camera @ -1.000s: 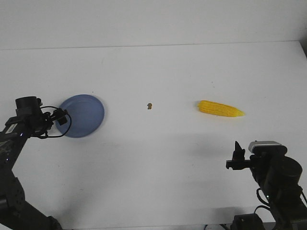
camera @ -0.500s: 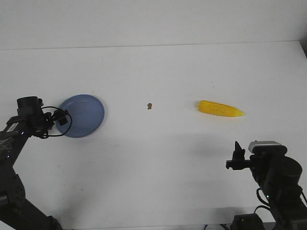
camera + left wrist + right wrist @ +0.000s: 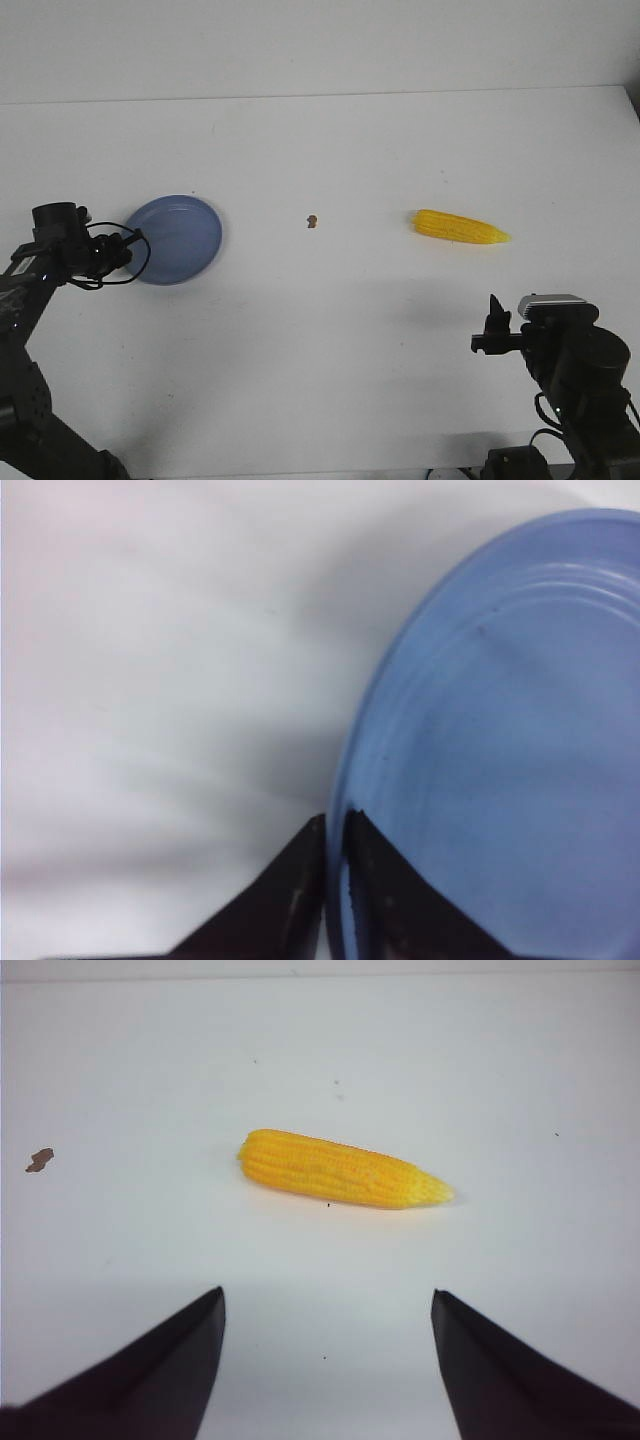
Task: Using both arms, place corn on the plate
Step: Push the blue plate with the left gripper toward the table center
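On the white surface (image 3: 330,330) the corn (image 3: 461,228) lies crosswise at 12 o'clock from the right fingers (image 3: 328,1360) – spread, nearer – while the left fingers (image 3: 333,875) pinch the plate (image 3: 178,238) rim.

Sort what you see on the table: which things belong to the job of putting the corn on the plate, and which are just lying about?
Belongs to the job:
- corn
- plate
- left tool, closed on the plate's rim
- right tool, open, short of the corn

Just lying about:
- small brown speck between plate and corn
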Controlling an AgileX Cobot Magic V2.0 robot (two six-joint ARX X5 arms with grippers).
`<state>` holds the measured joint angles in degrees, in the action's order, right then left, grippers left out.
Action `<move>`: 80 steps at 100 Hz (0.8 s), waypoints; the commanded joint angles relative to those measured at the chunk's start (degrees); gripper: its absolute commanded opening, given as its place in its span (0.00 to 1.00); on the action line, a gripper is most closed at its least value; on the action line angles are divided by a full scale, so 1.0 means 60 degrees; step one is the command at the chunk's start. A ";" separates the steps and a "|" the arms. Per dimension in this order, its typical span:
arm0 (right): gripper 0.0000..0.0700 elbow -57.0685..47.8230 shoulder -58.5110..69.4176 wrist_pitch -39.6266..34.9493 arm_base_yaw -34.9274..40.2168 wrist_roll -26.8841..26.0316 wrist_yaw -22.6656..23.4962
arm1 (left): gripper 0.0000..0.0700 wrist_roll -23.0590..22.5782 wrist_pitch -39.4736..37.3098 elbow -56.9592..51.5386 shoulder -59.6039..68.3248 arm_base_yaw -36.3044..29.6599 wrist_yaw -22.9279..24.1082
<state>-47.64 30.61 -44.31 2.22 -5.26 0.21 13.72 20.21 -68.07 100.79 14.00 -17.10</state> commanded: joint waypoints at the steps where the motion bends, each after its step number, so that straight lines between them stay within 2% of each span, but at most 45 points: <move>1: 0.62 -0.0164 0.0033 0.0095 0.0011 -0.0098 -0.0007 | 0.01 0.0153 0.0076 -0.0109 -0.0124 0.0051 -0.0444; 22: 0.62 -0.0164 0.0033 0.0098 0.0011 -0.0098 -0.0011 | 0.01 0.0372 0.0419 -0.0109 -0.1228 0.0047 -0.1286; 43: 0.62 -0.0164 0.0033 0.0102 0.0011 -0.0098 -0.0015 | 0.01 0.0608 0.0849 -0.0069 -0.2335 -0.0448 -0.1610; 51: 0.62 -0.0164 0.0033 0.0102 0.0011 -0.0098 -0.0015 | 0.01 0.0648 0.0951 0.0025 -0.2626 -0.0907 -0.1912; 80: 0.62 -0.0164 0.0033 0.0102 0.0011 -0.0098 -0.0015 | 0.01 0.0739 0.1024 0.0729 -0.2809 -0.3231 -0.1909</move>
<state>-47.64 30.61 -44.29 2.22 -5.28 0.21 17.34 27.40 -63.86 83.22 -3.36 -27.88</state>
